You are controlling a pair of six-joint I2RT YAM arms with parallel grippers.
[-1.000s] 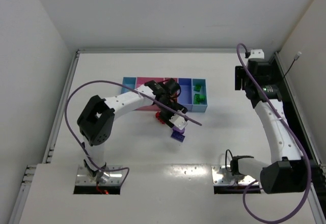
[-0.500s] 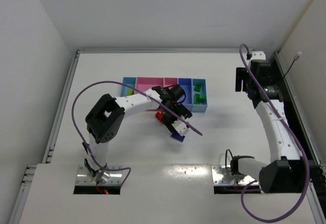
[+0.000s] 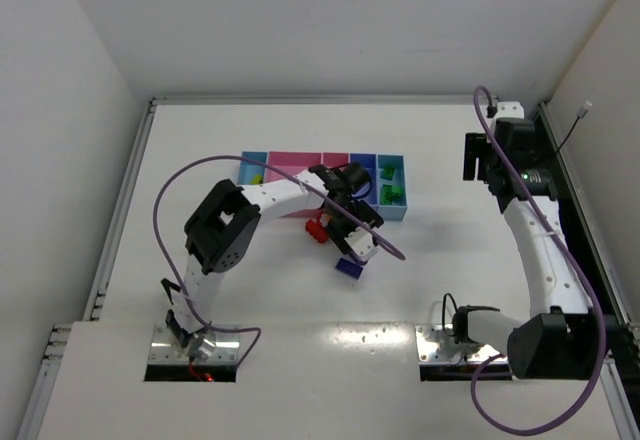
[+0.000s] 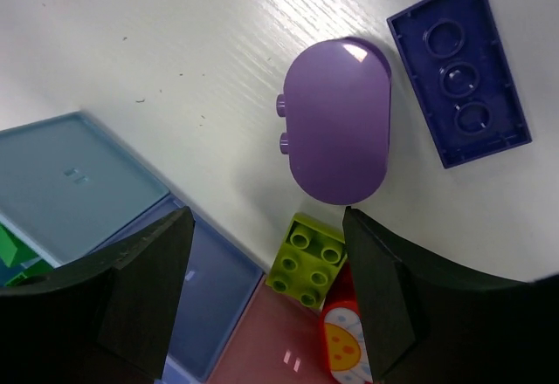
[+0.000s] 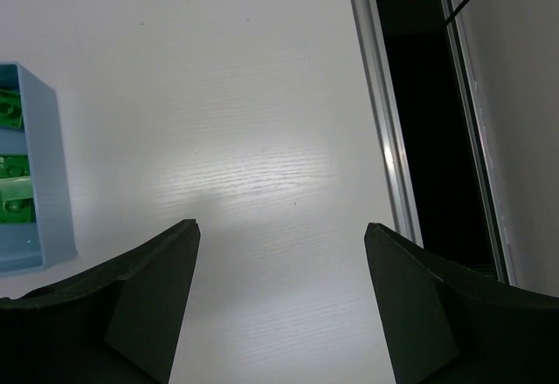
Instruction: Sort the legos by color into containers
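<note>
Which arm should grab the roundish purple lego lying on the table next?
The left one, I think. The left fingers are open just above the rounded light-purple plastic lego. The right fingers hang over bare table past the light-blue plastic end bin, far from that lego.

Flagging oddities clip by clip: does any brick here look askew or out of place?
The dark purple rectangular plastic plate lies upside down on the white table, hollow underside up. The rounded purple piece beside it has its studs pointing sideways.
</note>
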